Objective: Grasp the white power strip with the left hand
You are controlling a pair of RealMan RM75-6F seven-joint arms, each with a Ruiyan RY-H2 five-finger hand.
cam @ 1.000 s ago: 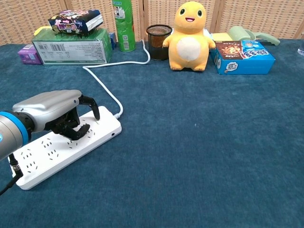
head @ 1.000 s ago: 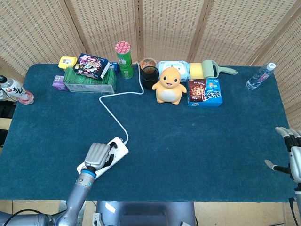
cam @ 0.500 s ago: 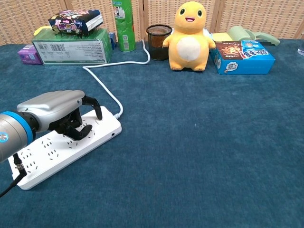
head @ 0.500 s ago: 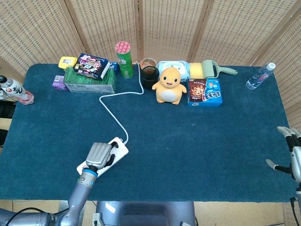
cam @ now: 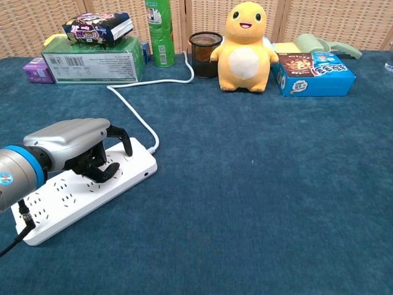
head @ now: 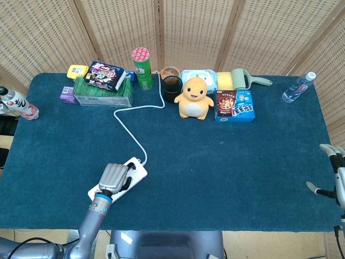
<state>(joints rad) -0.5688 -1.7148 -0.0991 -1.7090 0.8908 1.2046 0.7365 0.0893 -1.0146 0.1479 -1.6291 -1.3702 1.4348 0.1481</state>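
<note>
So the left robot hand point(cam: 77, 147) is parked right on top of the long white plastic power strip point(cam: 86, 190), which lies flat on the dark blue carpeted table point(head: 215, 172) near the front-left corner, angled a bit. From the chest view the dark fingers point(cam: 101, 169) are curled down over the strip's upper face near the cord end, touching or nearly touching it, but I can't say it's actually gripping: the strip is lying flat and nothing looks wrapped round its edges, so call it a hand closing in on the grasp, not a finished one. My read is we're at the closing-the-fingers step; the next move would need the fingers and thumb to get around the long sides of the strip and squeeze before any lift. The strip's white cord point(head: 129, 127) snakes back across the table toward the black mesh cup point(head: 172, 88), so a lift could tug on that. The right robot hand point(head: 335, 175) hangs off the far right edge of the table, fingers apart, holding nothing. Along the back there's a green cardboard box point(head: 102, 93) with a dark snack packet on top, a green tube can point(head: 142, 68), an orange plush dragon toy point(head: 194, 98), a blue cookie box point(head: 235, 105) and a clear water bottle point(head: 297, 87), all well apart from the strip, so nothing really blocks the grasp.
</note>
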